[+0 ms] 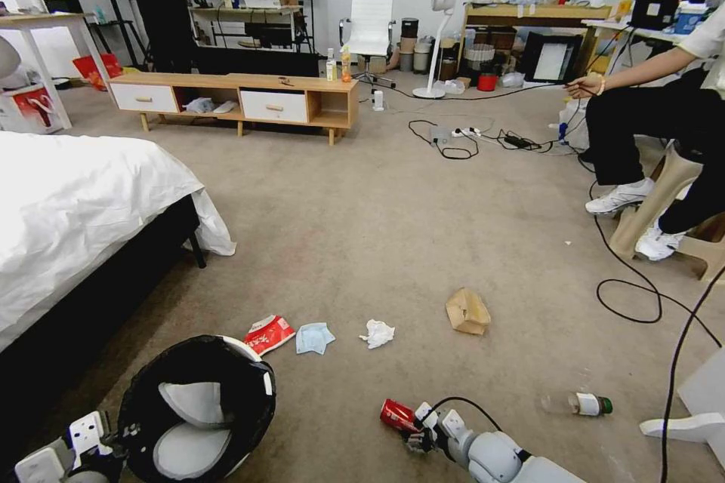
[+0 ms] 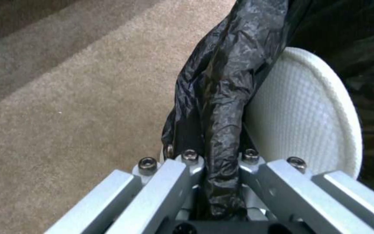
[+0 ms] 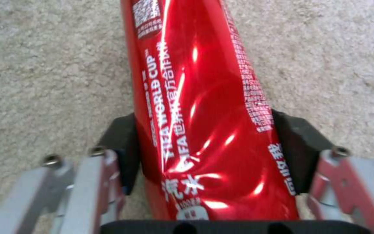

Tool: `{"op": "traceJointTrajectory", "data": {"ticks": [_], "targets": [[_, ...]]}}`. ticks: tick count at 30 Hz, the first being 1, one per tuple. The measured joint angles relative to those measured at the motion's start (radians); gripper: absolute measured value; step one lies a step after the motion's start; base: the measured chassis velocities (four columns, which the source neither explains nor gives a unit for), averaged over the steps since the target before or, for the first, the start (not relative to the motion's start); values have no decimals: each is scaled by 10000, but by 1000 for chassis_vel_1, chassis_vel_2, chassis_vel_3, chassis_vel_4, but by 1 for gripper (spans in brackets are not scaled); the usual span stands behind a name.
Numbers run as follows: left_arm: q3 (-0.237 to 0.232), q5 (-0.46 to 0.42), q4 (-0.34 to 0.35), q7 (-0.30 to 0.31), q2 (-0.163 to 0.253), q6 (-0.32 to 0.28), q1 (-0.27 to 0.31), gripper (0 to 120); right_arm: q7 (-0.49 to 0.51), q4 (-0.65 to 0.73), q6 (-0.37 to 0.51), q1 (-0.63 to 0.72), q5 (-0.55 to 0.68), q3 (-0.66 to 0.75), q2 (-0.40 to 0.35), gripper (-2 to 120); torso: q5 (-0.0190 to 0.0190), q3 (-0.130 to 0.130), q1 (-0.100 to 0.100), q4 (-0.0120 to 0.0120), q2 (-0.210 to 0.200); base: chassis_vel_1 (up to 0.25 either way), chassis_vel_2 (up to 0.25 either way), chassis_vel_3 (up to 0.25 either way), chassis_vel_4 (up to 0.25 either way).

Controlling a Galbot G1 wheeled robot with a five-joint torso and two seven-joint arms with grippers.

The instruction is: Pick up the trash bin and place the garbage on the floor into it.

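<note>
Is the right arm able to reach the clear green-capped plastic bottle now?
Probably not yet: the right claw is closing on the red metal soda can, so it is occupied. The bottle lies apart on bare beige carpet, otherwise unobstructed.

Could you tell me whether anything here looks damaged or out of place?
The red can in the right gripper is dented near the pads. Litter lies on the carpet: a wrapper, mask, tissue, paper bag and toppled bottle. The left gripper holds the bin tilted.
</note>
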State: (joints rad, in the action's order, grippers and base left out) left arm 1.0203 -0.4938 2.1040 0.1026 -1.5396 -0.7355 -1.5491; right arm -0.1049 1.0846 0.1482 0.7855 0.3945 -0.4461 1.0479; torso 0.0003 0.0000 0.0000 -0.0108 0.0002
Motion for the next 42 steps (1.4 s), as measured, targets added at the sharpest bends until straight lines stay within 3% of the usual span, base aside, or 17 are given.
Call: {"op": "traceJointTrajectory", "data": {"ticks": [7,20,42], "targets": [[-21,18,-40,-6,0,0,47,2,76,69,-54,33,-33,49,-69,36,-4,0,0,-3,0,0,0,0,0],[-135,22,-66,-5,16,0,125,2,186,699,-223,120,55,372,-451,8,-3,0,0,-1,-1,0,0,0,0],[-320,11,41,3,84,0,180,2,620,3498,76,807,572,1600,-1723,4,-3,0,0,-3,-3,0,0,0,0]]}}
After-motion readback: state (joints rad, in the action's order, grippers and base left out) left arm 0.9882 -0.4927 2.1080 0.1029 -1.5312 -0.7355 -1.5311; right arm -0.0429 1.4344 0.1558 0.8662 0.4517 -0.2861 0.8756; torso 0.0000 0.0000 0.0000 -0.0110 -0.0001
